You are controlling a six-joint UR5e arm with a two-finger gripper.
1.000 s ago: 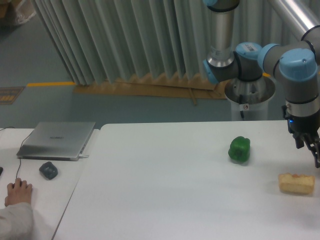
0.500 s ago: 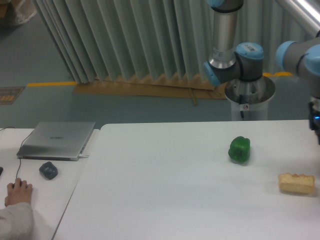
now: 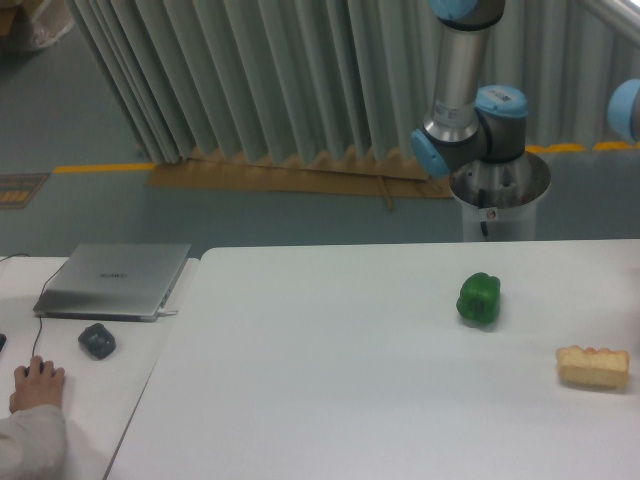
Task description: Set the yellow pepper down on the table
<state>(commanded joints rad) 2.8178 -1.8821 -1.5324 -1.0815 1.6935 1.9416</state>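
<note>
The yellow pepper is out of view in this camera frame. The white table [image 3: 330, 370] fills the lower right of the view. My gripper has left the frame past the right edge; only the arm's blue and grey joints [image 3: 470, 130] near the base and a blue elbow piece [image 3: 627, 108] at the right edge show.
A green bell pepper [image 3: 479, 298] sits on the table at right of centre. A tan bread-like chunk [image 3: 593, 366] lies near the right edge. On the smaller desk at left are a silver laptop [image 3: 115, 279], a dark mouse [image 3: 97, 340] and a person's hand [image 3: 35, 385].
The arm swung rightward: its wrist and gripper, above the bread chunk a second ago, slid out of the frame at the right edge. The table objects stayed put.
</note>
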